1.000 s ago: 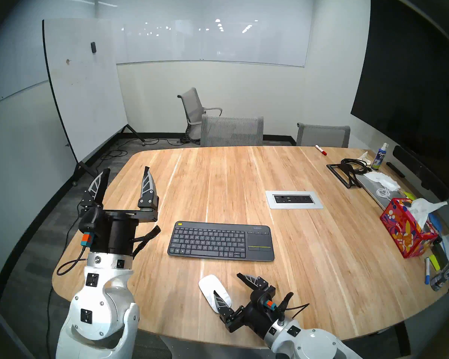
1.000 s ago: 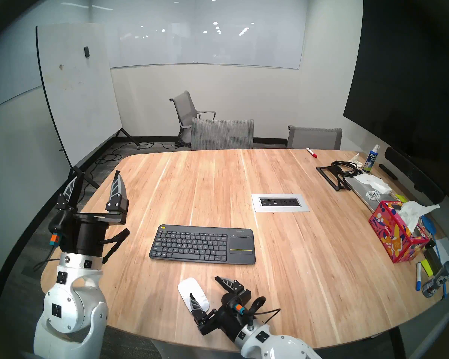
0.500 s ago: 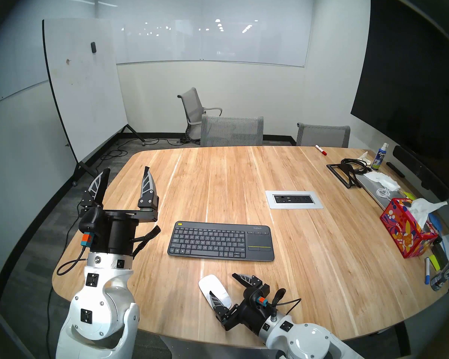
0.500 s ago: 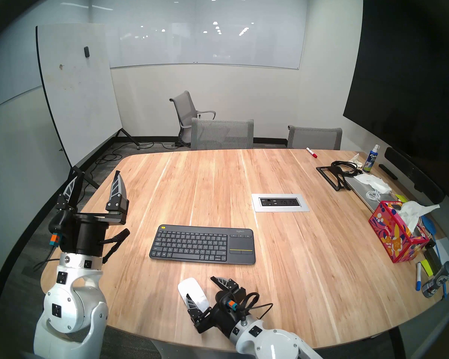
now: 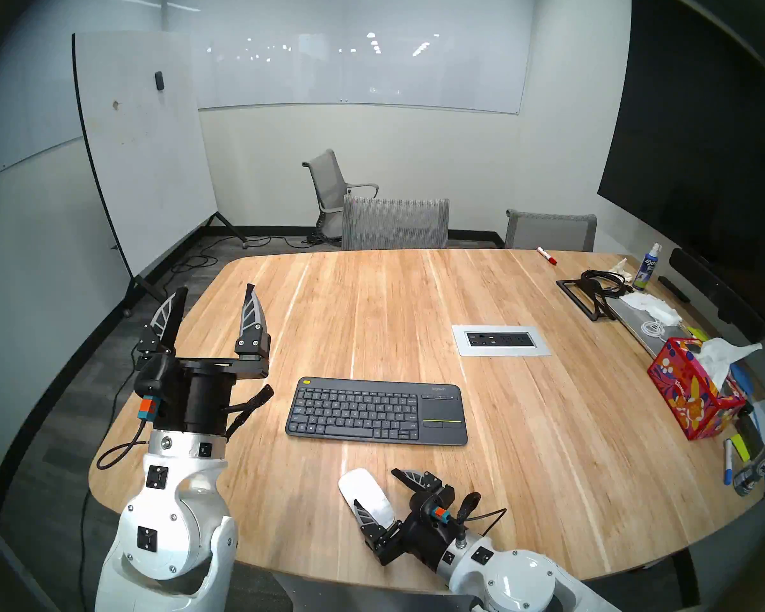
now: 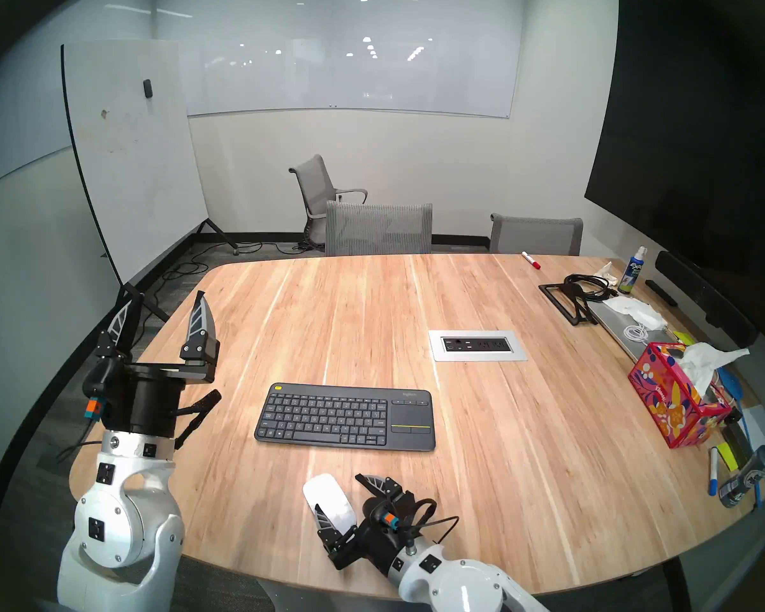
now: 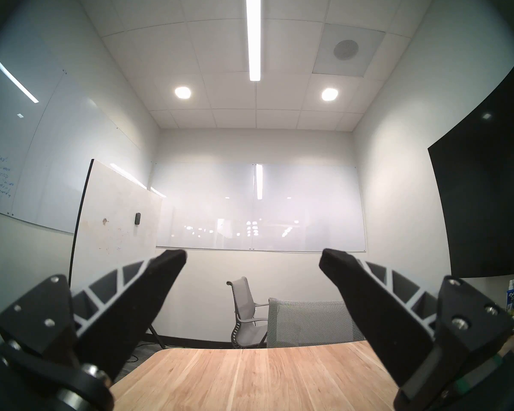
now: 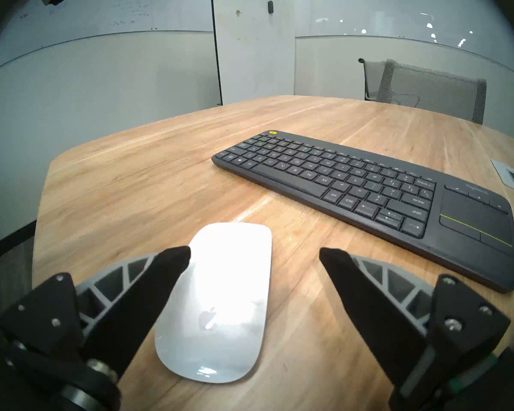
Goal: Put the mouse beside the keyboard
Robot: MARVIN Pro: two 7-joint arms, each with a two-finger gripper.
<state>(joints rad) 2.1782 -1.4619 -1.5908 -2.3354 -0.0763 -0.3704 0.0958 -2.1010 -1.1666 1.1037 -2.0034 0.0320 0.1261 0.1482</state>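
The white mouse (image 5: 365, 492) lies on the wooden table (image 5: 416, 311), near the front edge and in front of the dark grey keyboard (image 5: 376, 410). My right gripper (image 5: 375, 487) is open and low over the mouse's near end. In the right wrist view its left finger (image 8: 149, 294) overlaps the left edge of the mouse (image 8: 220, 300), and its right finger (image 8: 365, 300) stands apart on the other side. The keyboard (image 8: 368, 188) lies beyond. My left gripper (image 5: 216, 288) is open and empty, raised over the table's left edge, fingers pointing up.
A silver power outlet panel (image 5: 500, 340) is set into the table behind the keyboard. A red tissue box (image 5: 692, 394), a laptop stand with cables (image 5: 592, 293), a spray bottle (image 5: 645, 266) and markers (image 5: 728, 461) crowd the right side. Grey chairs (image 5: 394, 224) stand at the far edge.
My right gripper has moved a little to the left, over the mouse's near end, still open. The mouse, the keyboard and the left arm have not moved.
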